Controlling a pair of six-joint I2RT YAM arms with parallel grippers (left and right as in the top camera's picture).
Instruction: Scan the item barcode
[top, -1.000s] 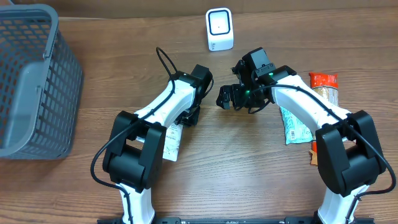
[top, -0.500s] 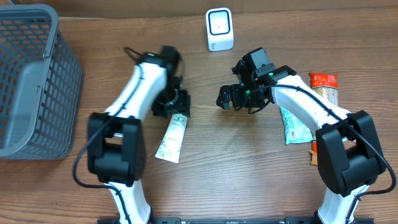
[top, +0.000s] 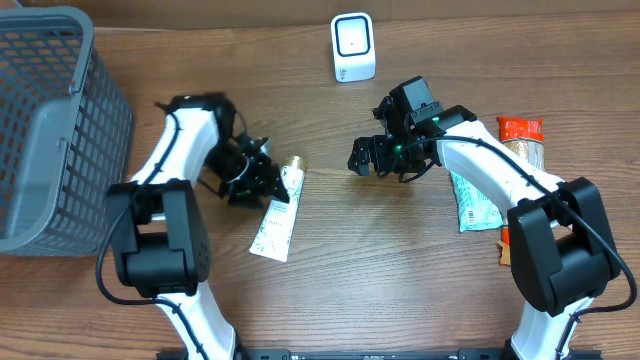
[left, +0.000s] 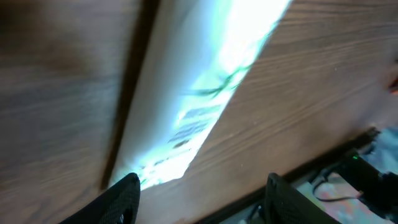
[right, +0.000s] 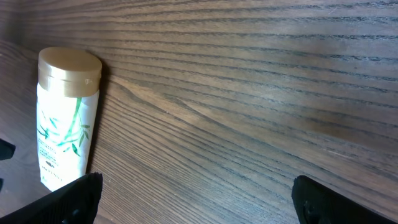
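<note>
Wooden worktop (top: 400, 270). Grey basket (top: 100, 110) at far left corner. Left gripper (top: 260, 182) open, nothing held, just beside the tube's cap end. Right gripper (top: 362, 158) wide open, empty, mid-worktop. White tube (top: 275, 222) lies flat left of centre, gold cap toward far edge. White scanner (top: 353, 47) at far edge.

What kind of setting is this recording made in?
Probably a mock shop checkout on a brown wooden table: a small white barcode scanner stands at the far edge, a grey plastic mesh shopping basket sits to one side, and a white bamboo-print tube with a gold cap lies flat.
</note>
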